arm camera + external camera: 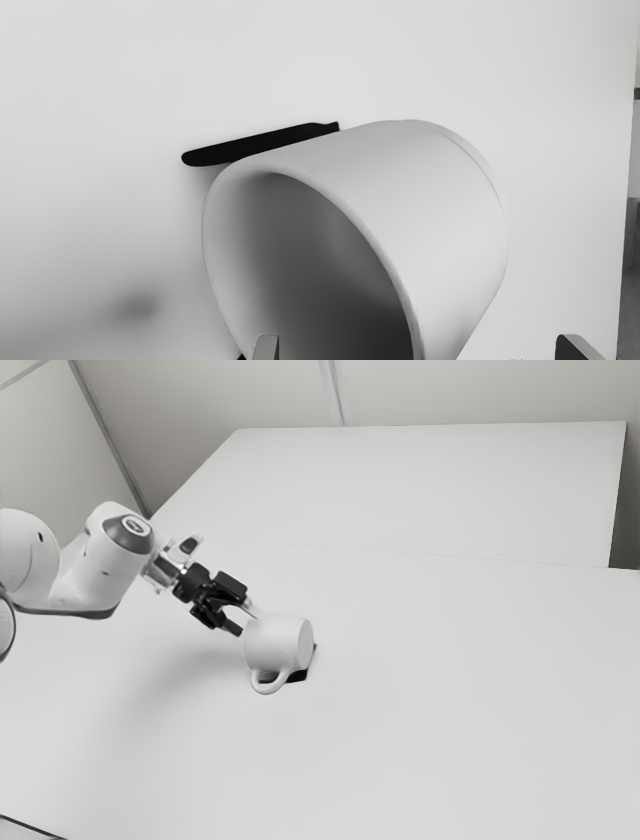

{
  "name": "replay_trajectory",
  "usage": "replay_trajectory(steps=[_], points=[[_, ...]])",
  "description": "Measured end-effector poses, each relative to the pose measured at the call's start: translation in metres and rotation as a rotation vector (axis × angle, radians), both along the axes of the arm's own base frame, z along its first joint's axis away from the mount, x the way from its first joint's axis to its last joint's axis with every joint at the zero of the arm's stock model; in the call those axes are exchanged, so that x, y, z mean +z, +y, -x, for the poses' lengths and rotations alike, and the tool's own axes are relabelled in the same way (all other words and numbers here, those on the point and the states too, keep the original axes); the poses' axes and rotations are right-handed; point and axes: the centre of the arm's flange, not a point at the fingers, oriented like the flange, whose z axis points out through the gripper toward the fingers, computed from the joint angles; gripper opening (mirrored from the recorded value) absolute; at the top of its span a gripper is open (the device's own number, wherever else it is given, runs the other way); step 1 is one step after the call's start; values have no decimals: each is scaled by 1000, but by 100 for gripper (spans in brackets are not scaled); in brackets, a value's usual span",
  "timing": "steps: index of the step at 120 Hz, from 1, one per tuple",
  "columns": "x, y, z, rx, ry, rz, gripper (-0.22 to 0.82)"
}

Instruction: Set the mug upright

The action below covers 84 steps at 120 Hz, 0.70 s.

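One sideways mug (pixel 275 643), one spread hand (pixel 247 621)

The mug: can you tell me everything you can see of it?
The mug is plain white and smooth, perhaps ceramic, with a round mouth and one looped handle. It lies on its side on the pale table, mouth toward the robot's hand, handle toward the exterior view's bottom edge. A black thing shows beside it, partly hidden by it. The hand's fingers stand open near the mouth; whether either touches the mug, I cannot tell.
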Motion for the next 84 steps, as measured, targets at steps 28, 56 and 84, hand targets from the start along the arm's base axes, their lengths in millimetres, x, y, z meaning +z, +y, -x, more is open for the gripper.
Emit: replay_trajectory(steps=[28,56,84], points=[[-17,0,4,-8,-12,139,60],[-36,-9,7,-20,-4,276,48],[-39,-15,9,-51,-15,324,10]])
